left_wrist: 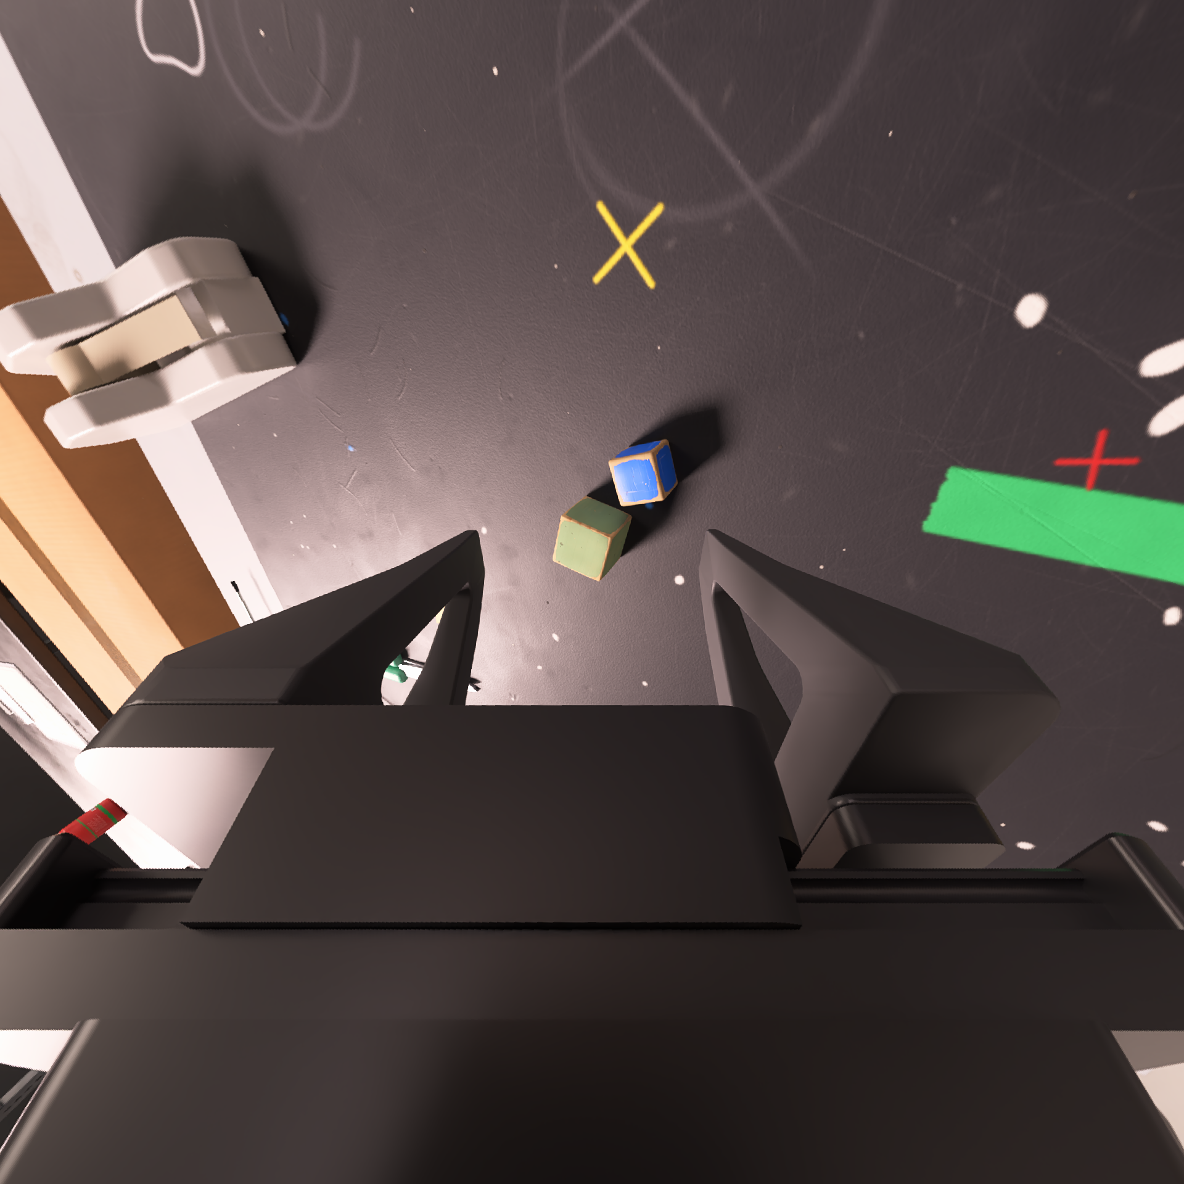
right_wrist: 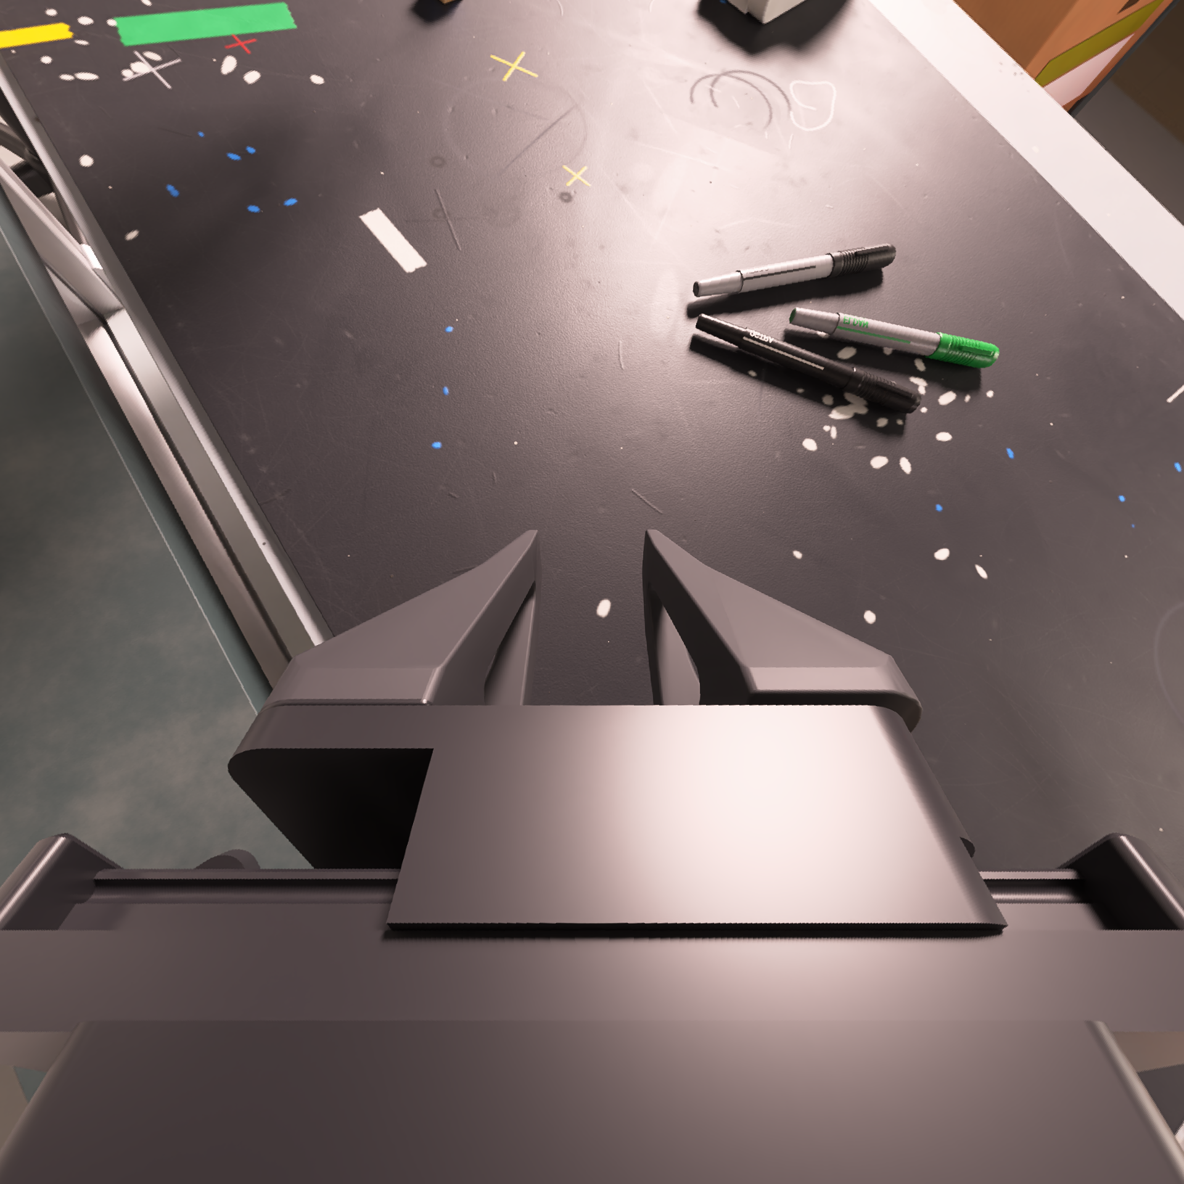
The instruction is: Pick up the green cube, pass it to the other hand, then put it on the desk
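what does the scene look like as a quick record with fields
green cube: on the desk, ahead of the open left gripper, not held
blue cube: just beyond the green one, very close
right gripper: empty, slightly open, above bare desk
pens: three, lying right of the right gripper
tape dispenser: white, near the desk's edge

1. We find two cubes on the surface [left_wrist: 448,384], one cube [left_wrist: 589,539] just ahead of the left pincer [left_wrist: 592,535], the other cube [left_wrist: 642,473] right behind it.
2. A tape holder [left_wrist: 154,333] sits far left by the edge.
3. Three pens [right_wrist: 833,327] lie ahead-right of the right pincer [right_wrist: 591,535].
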Action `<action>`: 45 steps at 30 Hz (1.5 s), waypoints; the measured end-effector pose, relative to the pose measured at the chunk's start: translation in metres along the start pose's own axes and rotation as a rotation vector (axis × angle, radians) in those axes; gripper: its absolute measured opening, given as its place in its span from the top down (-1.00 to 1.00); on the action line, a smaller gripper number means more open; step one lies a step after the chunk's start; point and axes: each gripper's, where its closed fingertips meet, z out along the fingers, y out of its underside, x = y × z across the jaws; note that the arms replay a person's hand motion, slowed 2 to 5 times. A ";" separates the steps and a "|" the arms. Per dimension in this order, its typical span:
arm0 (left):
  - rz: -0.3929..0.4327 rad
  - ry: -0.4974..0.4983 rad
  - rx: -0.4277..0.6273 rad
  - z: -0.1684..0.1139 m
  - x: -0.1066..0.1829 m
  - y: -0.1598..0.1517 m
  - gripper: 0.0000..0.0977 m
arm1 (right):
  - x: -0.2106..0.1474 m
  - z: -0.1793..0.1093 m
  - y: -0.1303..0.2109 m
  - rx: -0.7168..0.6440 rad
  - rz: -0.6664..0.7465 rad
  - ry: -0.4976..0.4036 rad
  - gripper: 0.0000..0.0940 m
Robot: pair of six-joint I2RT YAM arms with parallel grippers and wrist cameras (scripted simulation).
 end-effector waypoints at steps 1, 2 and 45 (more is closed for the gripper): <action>0.005 0.007 -0.009 0.002 0.000 0.001 -0.18 | 0.000 0.000 0.000 0.000 -0.001 -0.002 0.43; 0.012 0.013 -0.019 0.004 0.000 0.003 -0.19 | -0.001 0.001 0.000 0.000 -0.002 -0.003 0.43; 0.219 0.206 -0.310 0.064 0.002 0.043 -0.37 | -0.013 0.008 0.002 0.004 -0.026 -0.059 0.48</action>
